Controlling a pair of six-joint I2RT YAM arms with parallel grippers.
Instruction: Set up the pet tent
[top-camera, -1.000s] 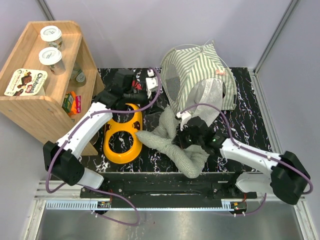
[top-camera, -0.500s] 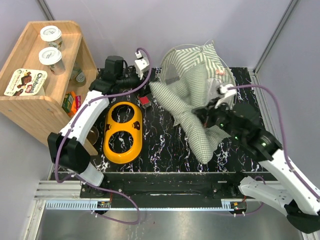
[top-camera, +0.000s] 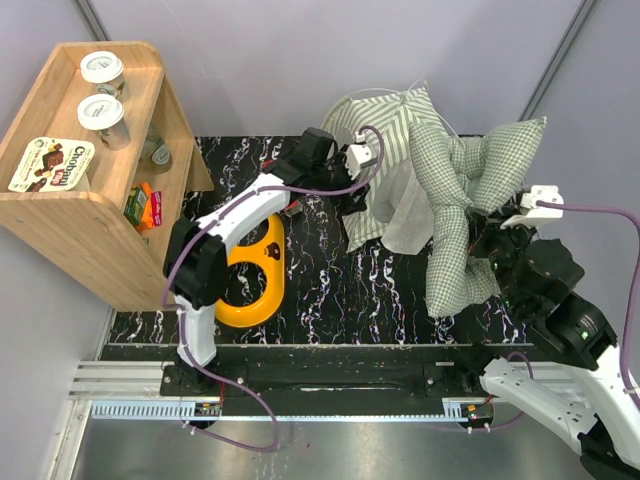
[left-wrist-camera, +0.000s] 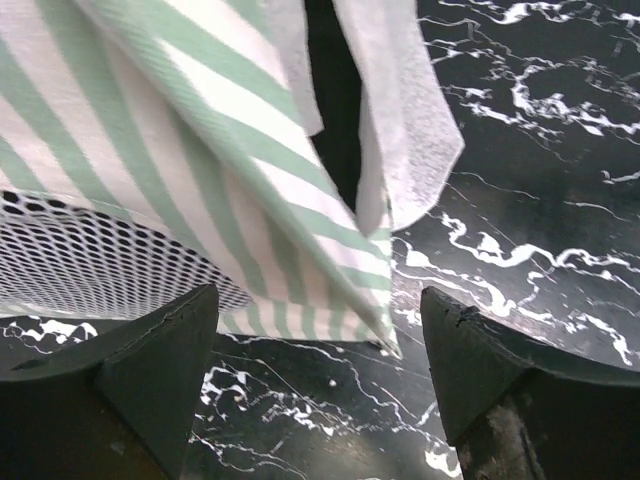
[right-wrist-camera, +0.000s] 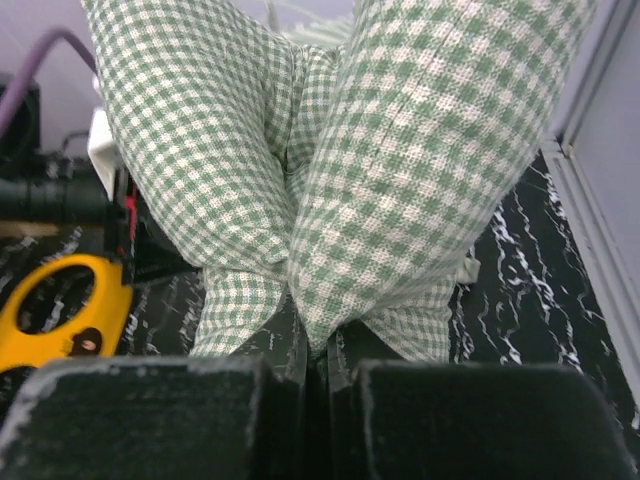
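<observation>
Two grippers over a black marbled worktop (top-camera: 350, 290). Nearest, toward the right edge: right gripper (right-wrist-camera: 318, 360), pinched tight on a fold of the small-checked green-and-white cushion (right-wrist-camera: 400, 150), held up off the worktop with its padded lobes bunched and hanging. Toward the near left corner: yellow two-hole bowl stand (top-camera: 255, 290), lying flat, partly under the left arm. Farther in, about mid-width: left gripper (left-wrist-camera: 318, 300), fingers spread wide, the lower striped hem corner of the pet tent (top-camera: 385, 125) hanging between them; cannot tell whether touching either finger. Just above that hem, round white mesh window (left-wrist-camera: 90, 260) on one side, white lace curtain (left-wrist-camera: 410, 130) on the other. Pet tent itself against the far edge, from the middle toward the right, cushion overlapping its right side in the overhead view. Beyond the left edge: wooden shelf (top-camera: 60, 210) with two lidded cups (top-camera: 102, 68) and a chocolate box (top-camera: 52, 165).
</observation>
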